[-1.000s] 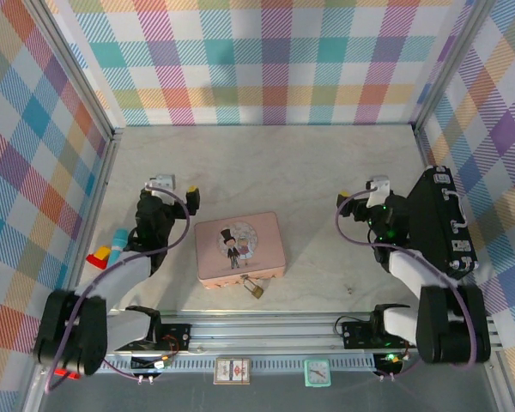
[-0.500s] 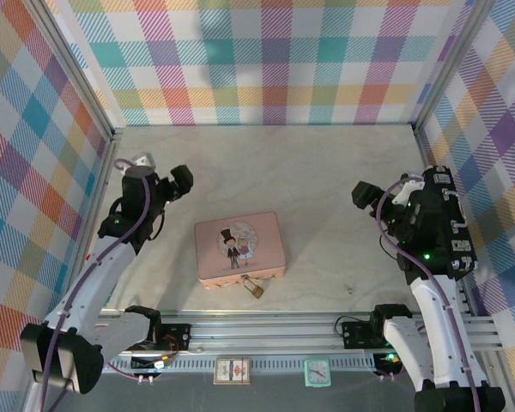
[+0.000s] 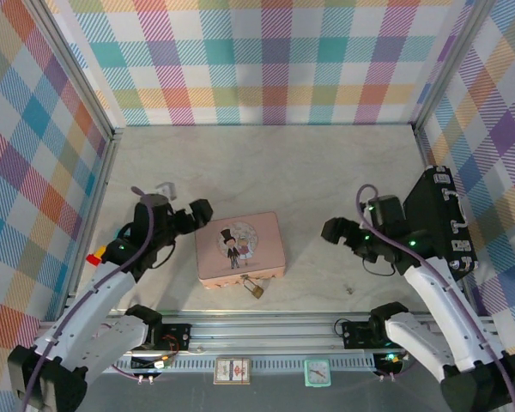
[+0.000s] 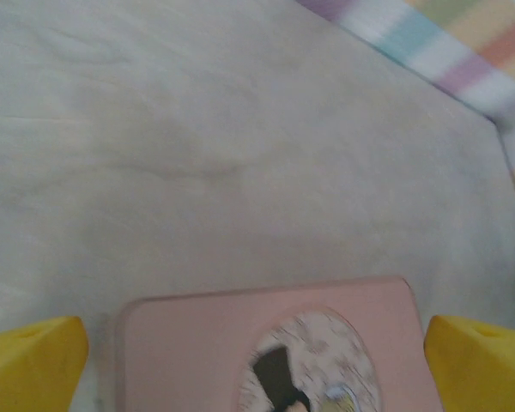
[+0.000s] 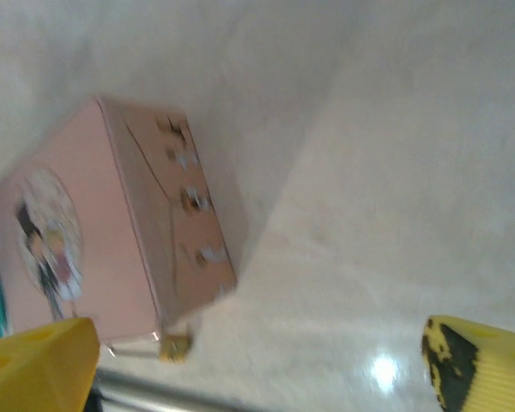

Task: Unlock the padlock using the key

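The tiny brass padlock (image 3: 255,288) hangs at the front edge of the pink tin (image 3: 239,249); in the right wrist view the padlock (image 5: 176,346) sits at the tin's (image 5: 112,232) lower corner. A tiny speck that looks like the key (image 3: 349,290) lies on the table, right of the padlock. My left gripper (image 3: 198,214) hovers by the tin's left end, open, with the tin's lid (image 4: 266,335) below its yellow fingertips (image 4: 30,360). To the right of the tin my right gripper (image 3: 335,230) is open and holds nothing, its fingertips (image 5: 481,365) wide apart.
A black case (image 3: 446,219) leans on the right wall. A red, yellow and teal toy (image 3: 99,256) lies near the left wall. The metal rail (image 3: 257,330) runs along the front edge.
Both arms swung out and came back. The left gripper now sits by the tin's left end; the right gripper has moved left toward the tin's right side.
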{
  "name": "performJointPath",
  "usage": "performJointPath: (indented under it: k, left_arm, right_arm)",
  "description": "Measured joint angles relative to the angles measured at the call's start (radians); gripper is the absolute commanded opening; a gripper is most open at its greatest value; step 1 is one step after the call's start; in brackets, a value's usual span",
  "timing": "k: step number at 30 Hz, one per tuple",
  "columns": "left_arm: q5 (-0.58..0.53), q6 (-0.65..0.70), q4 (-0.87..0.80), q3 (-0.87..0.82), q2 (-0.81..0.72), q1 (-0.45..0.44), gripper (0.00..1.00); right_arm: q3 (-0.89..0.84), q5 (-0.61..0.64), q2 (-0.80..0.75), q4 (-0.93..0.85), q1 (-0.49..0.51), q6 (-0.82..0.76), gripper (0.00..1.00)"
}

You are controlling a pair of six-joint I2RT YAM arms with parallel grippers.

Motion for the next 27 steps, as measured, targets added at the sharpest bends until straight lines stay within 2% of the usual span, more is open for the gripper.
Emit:
performJointPath:
  k: [4,14,27]
  left_arm:
    - [-0.011,0.036,0.09,-0.054,-0.016,-0.084,1.0]
    - [-0.028,0.092,0.256,-0.176,-0.031,-0.098,1.0]
    - [-0.05,0.111,0.309,-0.221,-0.119,-0.098,1.0]
  right_arm:
    - [-0.045,0.088,0.039,-0.088,0.106,0.104,0.84]
    - [-0.164,0.199,0.088,-0.188,0.248,0.338,0.59]
    - [-0.211,0.285,0.257,-0.147,0.28,0.451,0.36]
